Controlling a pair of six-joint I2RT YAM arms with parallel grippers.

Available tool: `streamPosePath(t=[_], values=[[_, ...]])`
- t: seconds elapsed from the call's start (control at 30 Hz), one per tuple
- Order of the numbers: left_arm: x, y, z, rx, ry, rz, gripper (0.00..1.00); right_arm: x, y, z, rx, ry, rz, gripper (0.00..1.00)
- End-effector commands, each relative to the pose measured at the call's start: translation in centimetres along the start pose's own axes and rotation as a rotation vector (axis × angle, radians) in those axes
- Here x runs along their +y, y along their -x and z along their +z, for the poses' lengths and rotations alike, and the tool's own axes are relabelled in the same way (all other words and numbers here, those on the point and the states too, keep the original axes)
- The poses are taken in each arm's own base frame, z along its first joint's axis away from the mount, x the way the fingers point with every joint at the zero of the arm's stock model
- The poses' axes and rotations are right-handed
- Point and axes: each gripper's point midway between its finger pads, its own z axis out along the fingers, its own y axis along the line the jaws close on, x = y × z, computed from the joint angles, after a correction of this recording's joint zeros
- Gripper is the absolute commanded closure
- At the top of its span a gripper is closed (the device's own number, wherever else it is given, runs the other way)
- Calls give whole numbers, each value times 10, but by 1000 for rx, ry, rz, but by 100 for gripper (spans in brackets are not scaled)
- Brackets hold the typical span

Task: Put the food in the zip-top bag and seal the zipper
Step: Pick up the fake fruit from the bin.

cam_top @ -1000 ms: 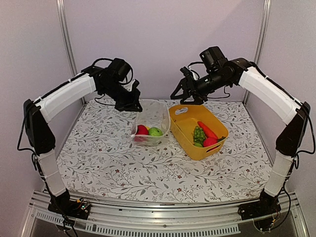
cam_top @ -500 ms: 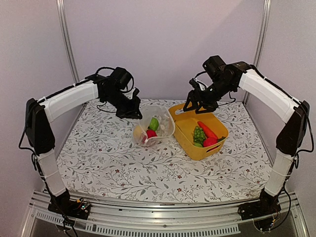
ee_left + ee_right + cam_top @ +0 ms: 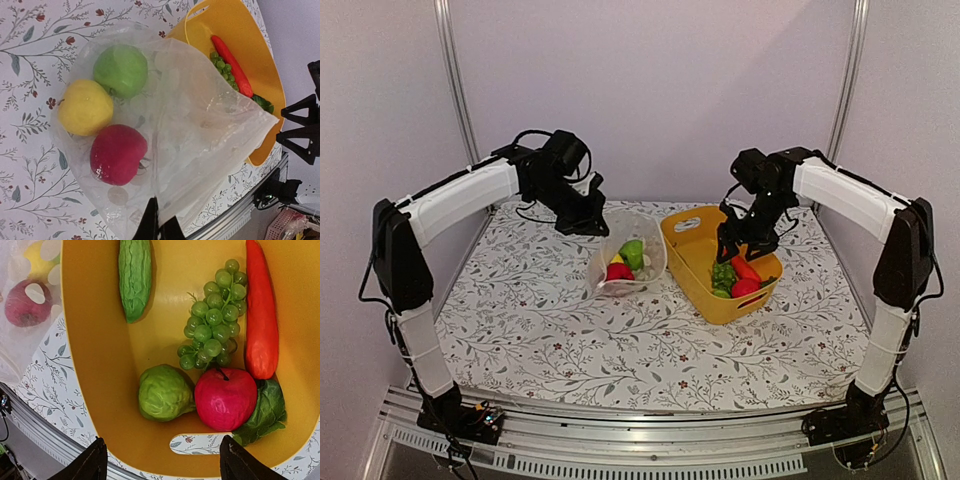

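A: The left pincer [image 3: 160, 226] is clamped on the zip-top bag [image 3: 200, 130] rim, holding its mouth up above the bench [image 3: 30, 125]; three pieces of food [image 3: 120, 70] sit inside.

B: And the right pincer [image 3: 162, 460] hangs spread wide over the yellow tub [image 3: 95, 355], above the red apple [image 3: 225, 397]. It looks round and slick, so an off-centre pinch could squirt it out.

Yellow tub [image 3: 100, 340] partly off-frame

Bright, even, soft light, faint shadows, sharp wrist views, mild sheen on the zip-top bag [image 3: 210, 150].
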Motion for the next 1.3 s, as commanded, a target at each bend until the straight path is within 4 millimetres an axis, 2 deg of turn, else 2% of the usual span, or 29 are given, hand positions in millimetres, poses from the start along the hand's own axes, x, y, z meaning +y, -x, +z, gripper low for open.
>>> streamPosePath(t=[0.0, 0.23, 0.6, 0.9, 1.07, 1.17, 1.27], values=[[-15, 4, -15, -22, -43, 22, 100, -19, -19, 20, 93, -81, 3, 24], [-16, 3, -13, -11, -51, 41, 100, -33, -37, 38, 175, -136, 12, 20], [-19, 3, -10, -2, -73, 52, 100, -63, -36, 58, 214, -294, 18, 15], [-20, 1, -9, 4, -79, 52, 100, -72, -40, 84, 249, -314, 15, 11], [-19, 0, -10, 3, -78, 48, 100, -75, -40, 98, 256, -319, 12, 13], [-19, -1, -10, 6, -79, 46, 100, -77, -40, 102, 263, -325, 5, 19], [-19, -2, -11, 6, -80, 46, 100, -77, -37, 97, 244, -332, 3, 26]])
